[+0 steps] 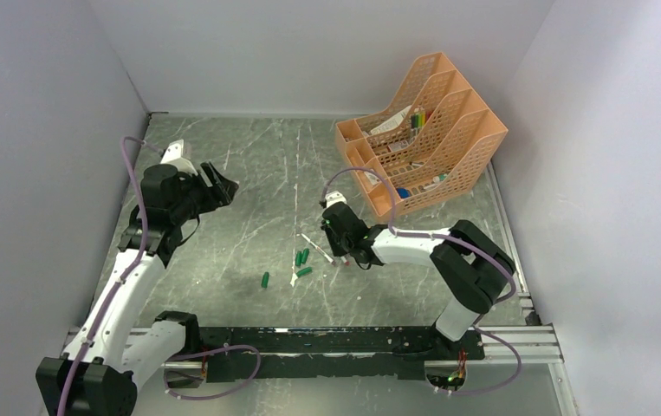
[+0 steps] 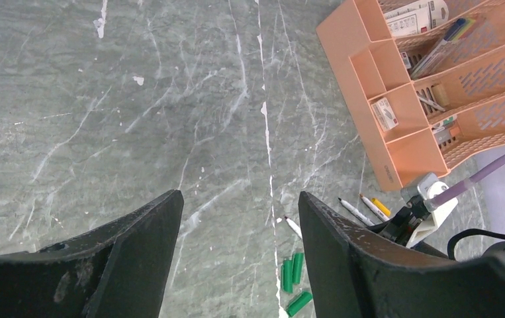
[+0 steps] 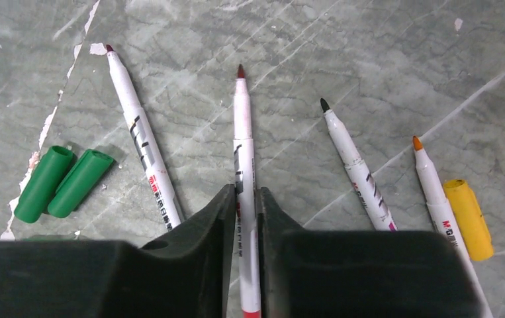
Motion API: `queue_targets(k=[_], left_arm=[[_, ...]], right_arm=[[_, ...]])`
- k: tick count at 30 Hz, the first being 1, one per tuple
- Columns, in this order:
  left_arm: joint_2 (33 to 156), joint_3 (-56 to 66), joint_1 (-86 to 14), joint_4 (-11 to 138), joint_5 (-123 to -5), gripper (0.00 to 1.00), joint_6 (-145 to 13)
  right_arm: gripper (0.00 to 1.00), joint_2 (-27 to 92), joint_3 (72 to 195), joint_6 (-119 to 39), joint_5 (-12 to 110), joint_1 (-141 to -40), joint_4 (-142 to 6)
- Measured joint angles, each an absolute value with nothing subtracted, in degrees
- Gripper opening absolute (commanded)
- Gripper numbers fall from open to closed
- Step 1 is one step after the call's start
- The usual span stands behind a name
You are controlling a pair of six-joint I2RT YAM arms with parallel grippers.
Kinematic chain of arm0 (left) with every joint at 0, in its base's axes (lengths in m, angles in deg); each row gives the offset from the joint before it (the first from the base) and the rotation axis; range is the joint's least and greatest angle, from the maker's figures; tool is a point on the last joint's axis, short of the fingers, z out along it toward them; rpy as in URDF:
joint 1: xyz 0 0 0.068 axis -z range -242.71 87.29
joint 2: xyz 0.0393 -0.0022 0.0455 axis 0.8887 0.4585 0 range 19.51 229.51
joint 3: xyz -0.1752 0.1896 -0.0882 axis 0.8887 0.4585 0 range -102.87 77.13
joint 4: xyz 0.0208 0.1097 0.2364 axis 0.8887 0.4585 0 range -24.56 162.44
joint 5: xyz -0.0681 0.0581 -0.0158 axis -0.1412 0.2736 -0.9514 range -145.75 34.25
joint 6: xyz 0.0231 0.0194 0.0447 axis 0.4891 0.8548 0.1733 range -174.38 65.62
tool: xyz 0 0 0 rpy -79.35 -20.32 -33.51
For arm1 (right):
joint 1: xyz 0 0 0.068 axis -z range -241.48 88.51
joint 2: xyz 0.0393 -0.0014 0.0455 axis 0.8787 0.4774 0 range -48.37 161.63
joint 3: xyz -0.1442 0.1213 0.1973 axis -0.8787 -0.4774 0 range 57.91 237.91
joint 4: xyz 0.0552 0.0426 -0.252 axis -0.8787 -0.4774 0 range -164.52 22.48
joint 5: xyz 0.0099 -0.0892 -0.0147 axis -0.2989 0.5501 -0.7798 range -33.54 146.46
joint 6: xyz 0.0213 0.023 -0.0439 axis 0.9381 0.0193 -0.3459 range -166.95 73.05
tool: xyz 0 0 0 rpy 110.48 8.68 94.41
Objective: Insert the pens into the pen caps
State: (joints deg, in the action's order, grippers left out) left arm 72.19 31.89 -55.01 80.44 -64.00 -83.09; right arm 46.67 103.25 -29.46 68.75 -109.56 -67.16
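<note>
Tabletop [image 1: 249, 173], grey and white-veined, bears pens [image 3: 244, 165] and pen caps [image 3: 44, 182] between pale walls [image 1: 32, 130].

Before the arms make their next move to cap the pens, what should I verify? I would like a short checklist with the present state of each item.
1. The right hand is shut on the thin white plastic pen with the red tip: ok.
2. That pen is lifted off the grey marbled table: cannot tell.
3. The left hand holds a cap: not ok; it is open and empty.
4. The small green cylindrical plastic caps are free to pick: ok; two lie side by side, uncovered.
5. The white pen with the black tip lies apart from the held pen: ok.
</note>
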Motion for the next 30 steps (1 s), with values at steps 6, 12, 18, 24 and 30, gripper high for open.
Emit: queue_targets(k=[6,12,18,24,30], left_arm=[[71.7,31.9,-55.0,80.7,-65.2,0.74,-82.7],[71.1,32.2,-55.0,78.9,-71.0,0.76,-84.1],[67.3,38.8,-55.0,64.8,-83.5,0.85,-93.4],[65.5,49.9,-54.6,41.6,-91.3,0.86,-108.1],[68.2,50.3,-52.7,28.8,-94.3,0.85,-114.2]], right_arm=[[0.0,46.8,103.3,-28.6,69.4,-109.6,-66.7],[0.0,44.4,103.3,-28.5,69.8,-109.6,-68.4],[0.0,29.8,104.0,-28.5,66.8,-109.6,-67.3],[0.0,19.3,106.3,-25.0,57.3,-109.7,-60.3],[0.0,17.7,106.9,-20.8,50.1,-111.2,-56.0]])
